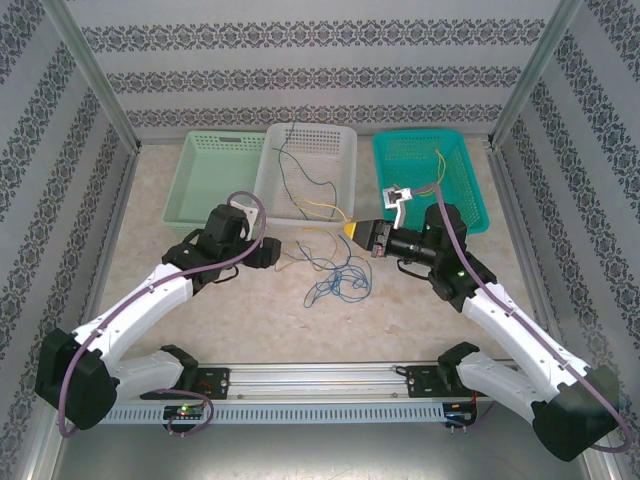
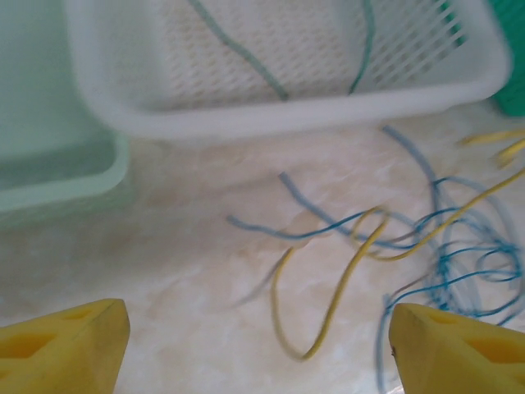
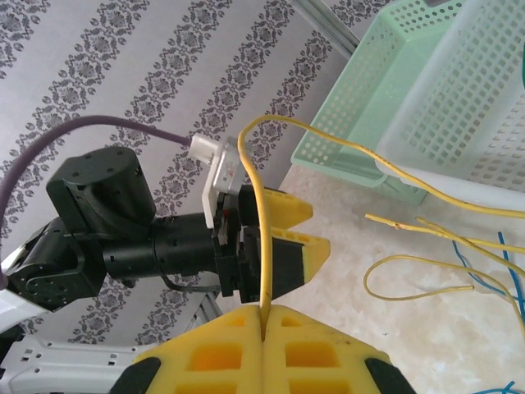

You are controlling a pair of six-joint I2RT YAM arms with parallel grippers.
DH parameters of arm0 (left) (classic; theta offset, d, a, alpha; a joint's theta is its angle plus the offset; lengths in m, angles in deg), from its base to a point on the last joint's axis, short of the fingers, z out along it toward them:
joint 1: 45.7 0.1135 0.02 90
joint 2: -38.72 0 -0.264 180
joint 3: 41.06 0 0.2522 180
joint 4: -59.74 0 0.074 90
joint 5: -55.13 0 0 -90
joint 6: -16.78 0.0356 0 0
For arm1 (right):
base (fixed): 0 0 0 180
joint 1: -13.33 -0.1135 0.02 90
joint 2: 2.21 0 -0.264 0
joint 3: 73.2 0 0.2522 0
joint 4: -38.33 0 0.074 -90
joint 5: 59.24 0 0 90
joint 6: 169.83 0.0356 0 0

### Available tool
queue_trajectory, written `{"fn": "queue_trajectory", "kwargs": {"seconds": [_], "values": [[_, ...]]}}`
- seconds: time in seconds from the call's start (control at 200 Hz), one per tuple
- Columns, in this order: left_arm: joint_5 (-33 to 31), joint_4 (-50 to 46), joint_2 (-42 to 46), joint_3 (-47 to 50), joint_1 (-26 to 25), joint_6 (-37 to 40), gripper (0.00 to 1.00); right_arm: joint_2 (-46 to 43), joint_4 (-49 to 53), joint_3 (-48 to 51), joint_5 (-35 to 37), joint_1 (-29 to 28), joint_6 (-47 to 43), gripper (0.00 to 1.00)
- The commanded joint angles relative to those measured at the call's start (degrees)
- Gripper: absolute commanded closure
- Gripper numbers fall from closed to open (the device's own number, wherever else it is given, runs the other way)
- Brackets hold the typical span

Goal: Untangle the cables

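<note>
The left arm (image 1: 150, 300) is reaching in from the near left with its elbow bent, and the left gripper (image 1: 272, 250) is pointing right toward the middle of the table. In its wrist view the two yellow fingers (image 2: 66, 349) are standing wide apart with nothing between them. The right arm (image 1: 510, 320) is stretching in from the near right. The right gripper (image 1: 350, 229) is pointing left, facing the other one across a small gap. Its jaws are pressing together on a yellow cable (image 3: 256, 213), which is rising from between the pads and arching away toward the baskets.

The tabletop (image 1: 145, 230) is pale and marbled. Striped, patterned wallpaper (image 1: 300, 40) is closing it in on the far, left and right sides, and a metal rail (image 1: 320, 375) is running along the near edge.

Three baskets are sitting in a row at the far side — a light green basket (image 1: 215, 175) on the left, a white basket (image 1: 340, 150) in the middle and a teal basket (image 1: 460, 190) on the right. The cables are spreading over three spots:
- A loose tangle (image 1: 335, 278) of blue and yellow strands is lying on the table, just near of the white basket and between the grippers.
- A few green and blue strands (image 1: 290, 165) are lying inside the white basket.
- One yellow strand (image 1: 440, 160) is showing in the teal basket.

How many strands are making up the tangle I cannot tell.
</note>
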Motion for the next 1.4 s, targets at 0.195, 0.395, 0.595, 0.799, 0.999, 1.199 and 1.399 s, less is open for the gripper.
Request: {"fn": "queue_trajectory", "kwargs": {"seconds": [0.195,0.395,0.595,0.799,0.999,1.199,1.399], "values": [[13.4,17.5,-5.4,-3.3,-0.6,-2.4,0.31,0.2,-5.9,-1.9,1.8,-0.4,1.0,1.0],[17.4,22.0,-8.6,-3.0,-0.6,-5.2,0.42,0.1,-8.8,-1.2,2.4,-0.3,2.9,1.0],[16.9,23.8,-10.0,-3.3,-0.6,-5.7,0.44,0.5,-11.0,-1.3,2.1,-0.4,5.0,1.0],[16.6,25.6,-11.4,-3.7,-0.6,-6.2,0.48,0.3,-11.4,-0.8,1.6,-0.4,5.6,1.0],[16.7,27.6,-12.2,-3.9,-0.6,-6.6,0.52,0.2,-11.7,-0.5,1.5,-0.4,6.1,1.0],[15.4,27.9,-13.1,-4.8,-0.6,-6.6,0.51,0.6,-12.0,-0.4,0.7,-0.4,6.4,1.0],[16.2,28.8,-14.6,-5.7,-0.6,-7.1,0.6,0.4,-13.0,0.1,0.9,-0.4,7.1,1.0]]}}
